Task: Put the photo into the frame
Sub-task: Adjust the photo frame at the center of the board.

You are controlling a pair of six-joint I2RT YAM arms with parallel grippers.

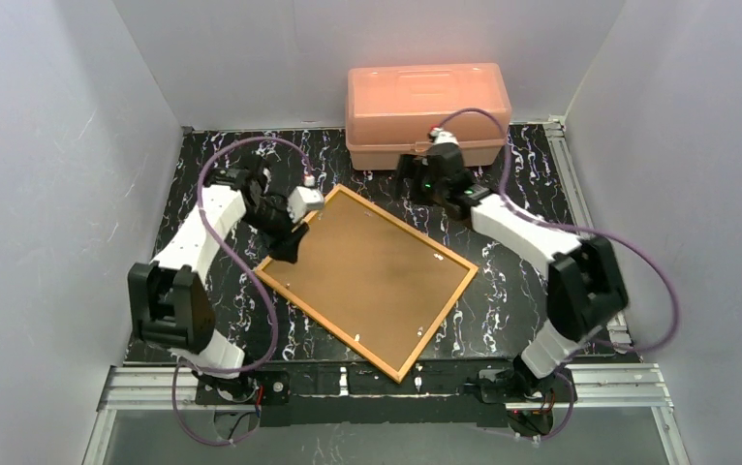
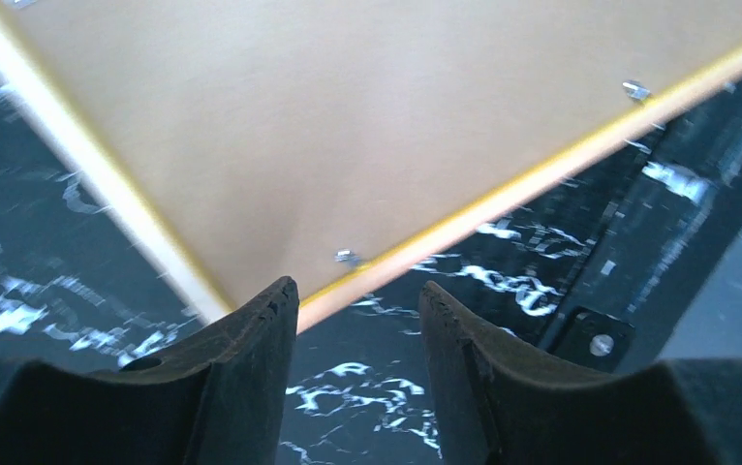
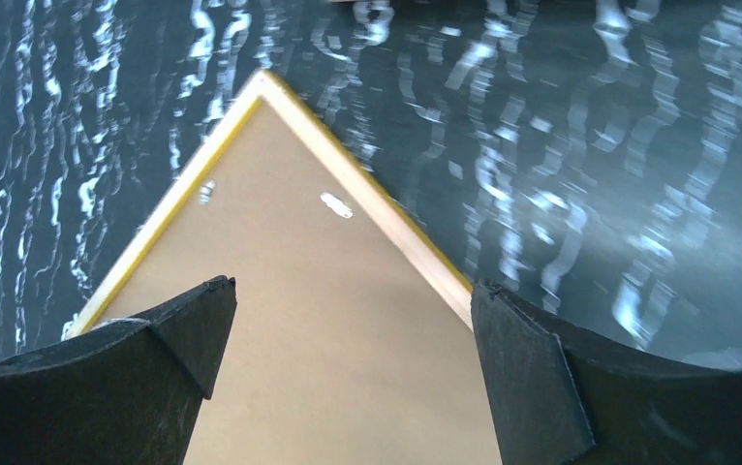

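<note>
The frame (image 1: 367,276) lies back side up on the black marbled table, its brown fibreboard with small clips showing inside the yellow-orange border. My left gripper (image 1: 288,247) sits at the frame's left corner. In the left wrist view its jaws (image 2: 357,291) stand apart over bare table, and the frame's corner (image 2: 348,126) lies just past the left fingertip. My right gripper (image 1: 423,186) hovers by the frame's far edge, wide open. Its fingers (image 3: 353,286) hang above the brown back (image 3: 328,320) with nothing between them. The photo is out of view.
A salmon-pink plastic box (image 1: 428,111) stands shut at the back of the table, right behind my right wrist. White walls close in the left, right and back sides. A metal rail (image 1: 386,387) runs along the near edge by the arm bases.
</note>
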